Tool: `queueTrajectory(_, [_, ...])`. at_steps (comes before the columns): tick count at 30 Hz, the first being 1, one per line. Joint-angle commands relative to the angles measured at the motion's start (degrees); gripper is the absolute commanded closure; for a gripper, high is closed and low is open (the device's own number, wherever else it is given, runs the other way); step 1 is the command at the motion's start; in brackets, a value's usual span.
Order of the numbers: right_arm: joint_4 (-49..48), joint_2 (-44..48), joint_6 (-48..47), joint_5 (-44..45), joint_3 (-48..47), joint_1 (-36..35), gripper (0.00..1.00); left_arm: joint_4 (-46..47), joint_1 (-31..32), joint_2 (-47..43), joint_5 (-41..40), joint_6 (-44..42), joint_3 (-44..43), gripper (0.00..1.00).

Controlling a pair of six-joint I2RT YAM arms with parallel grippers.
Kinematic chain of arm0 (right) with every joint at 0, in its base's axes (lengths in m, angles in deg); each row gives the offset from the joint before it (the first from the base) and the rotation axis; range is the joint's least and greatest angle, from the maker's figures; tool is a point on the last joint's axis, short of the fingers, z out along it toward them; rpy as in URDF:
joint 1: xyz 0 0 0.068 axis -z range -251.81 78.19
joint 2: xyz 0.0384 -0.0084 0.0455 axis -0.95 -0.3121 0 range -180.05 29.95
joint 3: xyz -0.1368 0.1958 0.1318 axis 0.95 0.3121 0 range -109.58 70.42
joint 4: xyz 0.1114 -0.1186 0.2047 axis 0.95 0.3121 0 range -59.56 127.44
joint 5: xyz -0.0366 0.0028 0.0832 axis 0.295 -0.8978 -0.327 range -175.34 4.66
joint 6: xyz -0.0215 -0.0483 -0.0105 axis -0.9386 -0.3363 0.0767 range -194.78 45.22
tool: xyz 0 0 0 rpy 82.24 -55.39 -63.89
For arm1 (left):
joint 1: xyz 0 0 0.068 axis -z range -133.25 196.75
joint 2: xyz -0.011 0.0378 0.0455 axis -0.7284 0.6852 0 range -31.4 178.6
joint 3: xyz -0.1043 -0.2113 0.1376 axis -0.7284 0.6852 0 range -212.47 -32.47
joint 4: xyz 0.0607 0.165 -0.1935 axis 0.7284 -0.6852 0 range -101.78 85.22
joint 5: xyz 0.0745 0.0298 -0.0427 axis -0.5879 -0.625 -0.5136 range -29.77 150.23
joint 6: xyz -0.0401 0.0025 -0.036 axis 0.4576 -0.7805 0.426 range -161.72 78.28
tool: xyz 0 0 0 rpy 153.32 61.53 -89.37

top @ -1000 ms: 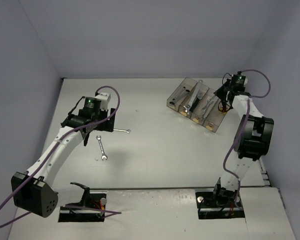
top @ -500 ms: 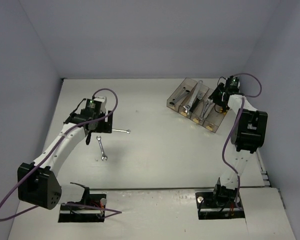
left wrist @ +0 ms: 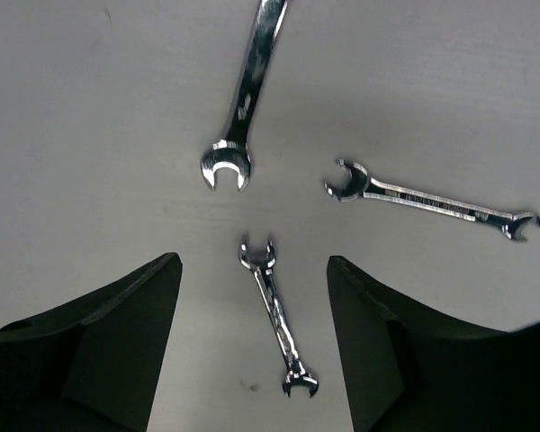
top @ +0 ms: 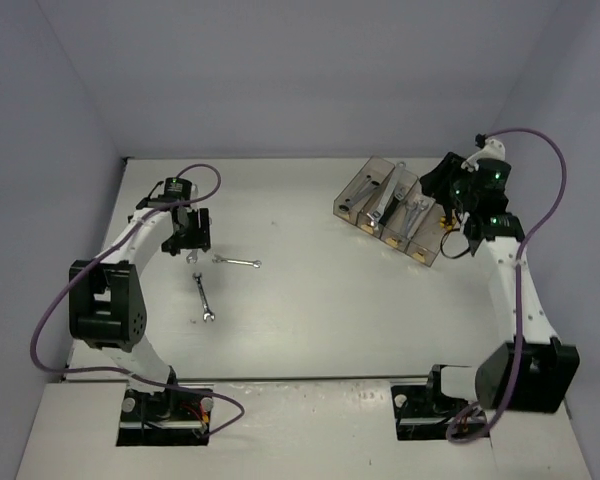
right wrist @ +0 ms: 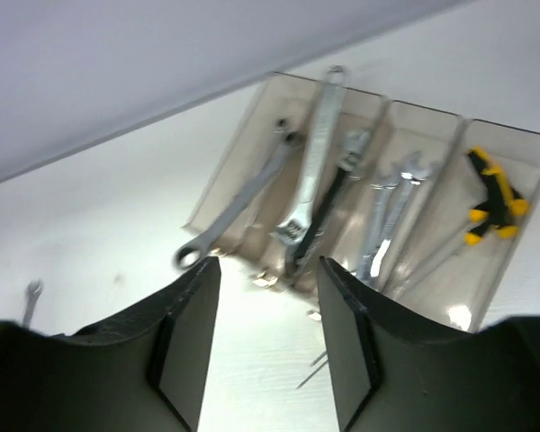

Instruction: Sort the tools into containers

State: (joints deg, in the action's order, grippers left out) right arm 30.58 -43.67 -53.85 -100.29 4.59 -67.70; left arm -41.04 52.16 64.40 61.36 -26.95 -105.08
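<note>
Three silver wrenches lie loose on the table. A bigger wrench [left wrist: 277, 328] [top: 191, 258] lies below my open left gripper [left wrist: 254, 279] [top: 193, 238], which hangs above it without touching. A small wrench [left wrist: 245, 99] [top: 204, 297] and a slim one [left wrist: 432, 200] [top: 238, 262] lie close by. The four joined containers [right wrist: 513, 261] [top: 352, 195] hold long wrenches [right wrist: 319, 162], a black-handled adjustable wrench [right wrist: 333, 207], small wrenches [right wrist: 387, 207] and yellow-and-black drivers [right wrist: 490, 202]. My right gripper [right wrist: 265, 274] [top: 447, 205] is open and holds nothing, raised beside the containers.
Walls close the table at the back and on both sides. One long wrench [right wrist: 238, 202] sticks out over the labelled end of its container. Both arm bases are bolted at the near edge.
My left arm swung left and back, bringing its gripper over the bigger wrench, jaws slightly narrower. My right gripper opened and drew away from the rightmost container.
</note>
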Motion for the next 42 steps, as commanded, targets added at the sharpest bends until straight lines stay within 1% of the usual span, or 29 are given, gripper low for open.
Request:
queueTrajectory(1, [-0.41,7.81,-1.27,-5.22,7.86,-3.72,0.5,1.2,-1.61,5.09,2.78,-7.66,-8.07,0.39])
queueTrajectory(3, [-0.41,11.14,-0.26,-7.52,11.29,-3.96,0.5,1.09,-1.73,8.11,2.24,-11.63,-10.87,0.39])
queueTrajectory(6, [-0.41,16.57,0.08,-8.35,15.72,-5.42,0.5,0.93,-1.97,11.85,2.47,-14.16,-14.22,0.4])
queueTrajectory(11, [-0.41,24.72,0.64,-10.81,20.63,-5.52,0.5,-1.0,-2.07,17.62,1.7,-18.92,-19.41,0.49])
queueTrajectory(14, [-0.41,28.1,2.01,-13.23,21.88,-5.56,0.5,-3.07,-2.55,21.44,3.05,-20.01,-21.92,0.56])
queueTrajectory(17, [0.9,29.27,2.12,-13.58,22.43,-5.6,0.5,-3.92,-2.68,23.09,4.7,-20.75,-23.27,0.6])
queueTrajectory(19, [1.65,29.57,2.18,-13.61,22.88,-5.6,0.5,-4.91,-2.76,24.2,4.23,-21.15,-24.05,0.63])
queueTrajectory(23, [1.72,29.52,2.69,-13.99,23.2,-5.6,0.5,-6.01,-2.7,25.52,3.5,-21.52,-24.88,0.65])
queueTrajectory(26, [1.96,29.86,2.73,-13.97,23.1,-5.6,0.5,-6.5,-2.97,26.77,4.61,-21.72,-25.4,0.69])
queueTrajectory(32, [2.64,30.52,2.75,-13.97,23.02,-5.6,0.49,-8.49,-3.46,30.17,9.46,-21.29,-27.43,0.81])
queueTrajectory(35, [2.89,30.69,2.89,-14.11,23.09,-5.6,0.49,-8.96,-4.09,31.49,10.92,-20.51,-27.84,0.84])
queueTrajectory(37, [3.11,30.92,2.89,-14.31,22.93,-5.6,0.49,-9.17,-4.54,32.09,12.15,-20.31,-27.66,0.91])
queueTrajectory(39, [3.2,31.17,2.89,-14.15,22.85,-5.6,0.49,-9.09,-4.87,32.42,12.58,-20.14,-27.41,1.0])
queueTrajectory(42, [3.31,30.91,2.95,-14.29,22.65,-5.6,0.49,-9.06,-4.88,31.79,15.54,-19.82,-26.97,1.0])
